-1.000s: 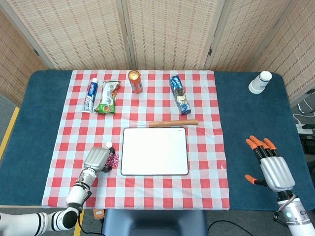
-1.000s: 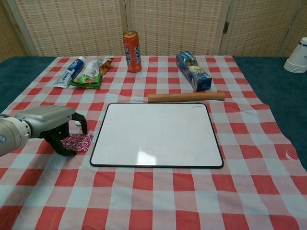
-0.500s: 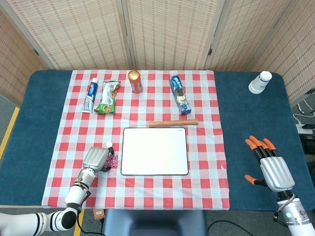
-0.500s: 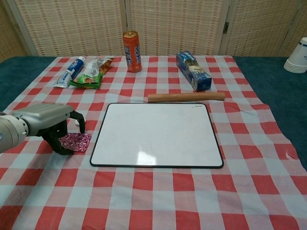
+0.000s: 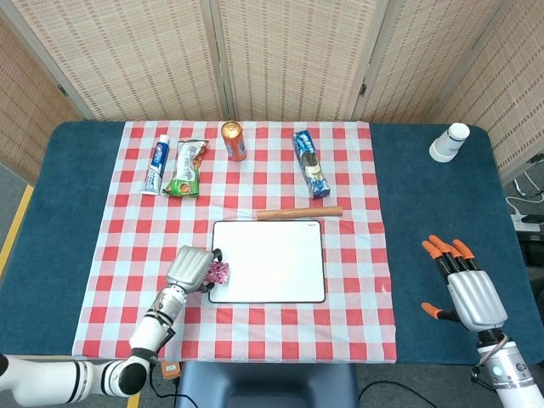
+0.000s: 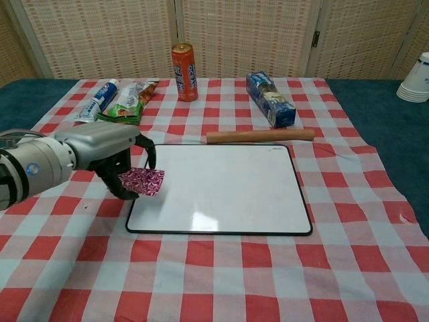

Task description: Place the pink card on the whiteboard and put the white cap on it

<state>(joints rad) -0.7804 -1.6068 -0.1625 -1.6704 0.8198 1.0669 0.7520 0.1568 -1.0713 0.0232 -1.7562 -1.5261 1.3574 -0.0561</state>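
Note:
My left hand [image 5: 190, 267] [image 6: 107, 153] pinches the pink patterned card [image 5: 219, 272] [image 6: 142, 181] and holds it just above the left edge of the whiteboard [image 5: 276, 259] [image 6: 228, 191]. The whiteboard lies flat in the middle of the red checked cloth, with nothing on it. No white cap shows in either view; the left hand covers the spot beside the board. My right hand [image 5: 463, 285] rests far right over the blue table, fingers spread and holding nothing. It appears only in the head view.
Along the back of the cloth lie a toothpaste tube [image 5: 157, 164] [image 6: 99, 99], a green snack bag [image 5: 185, 168] [image 6: 127, 100], an orange can [image 5: 234, 140] [image 6: 184, 72] and a blue box [image 5: 310, 163] [image 6: 270, 99]. A wooden stick [image 5: 299, 212] [image 6: 260, 135] borders the board's far edge. Stacked paper cups [image 5: 449, 142] [image 6: 415, 79] stand back right.
My left hand has lifted the pink card off the cloth and carried it right, to the whiteboard's left edge. The white cap beside the hand is now out of sight. The right hand stayed put.

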